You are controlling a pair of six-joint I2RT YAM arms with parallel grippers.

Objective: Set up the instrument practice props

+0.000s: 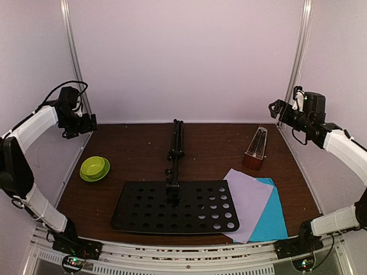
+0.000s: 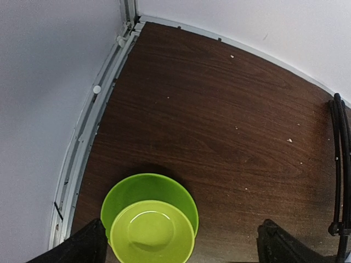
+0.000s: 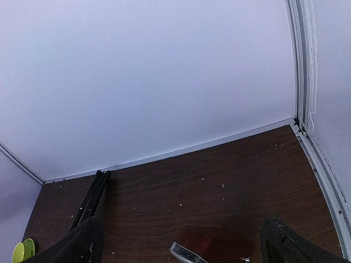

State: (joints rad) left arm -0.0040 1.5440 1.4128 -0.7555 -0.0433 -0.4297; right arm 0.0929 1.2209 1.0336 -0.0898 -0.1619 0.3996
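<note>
none of the props is set up: the music stand lies flat, seemingly folded, on the desk, lilac sheet overlapping cyan sheet beside it, metronome upright behind. left fingers and right fingers hang apart, empty.

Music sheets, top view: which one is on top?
The pale lilac paper sheet is on top: it overlaps and hides the left part of the cyan paper sheet beneath it.
</note>
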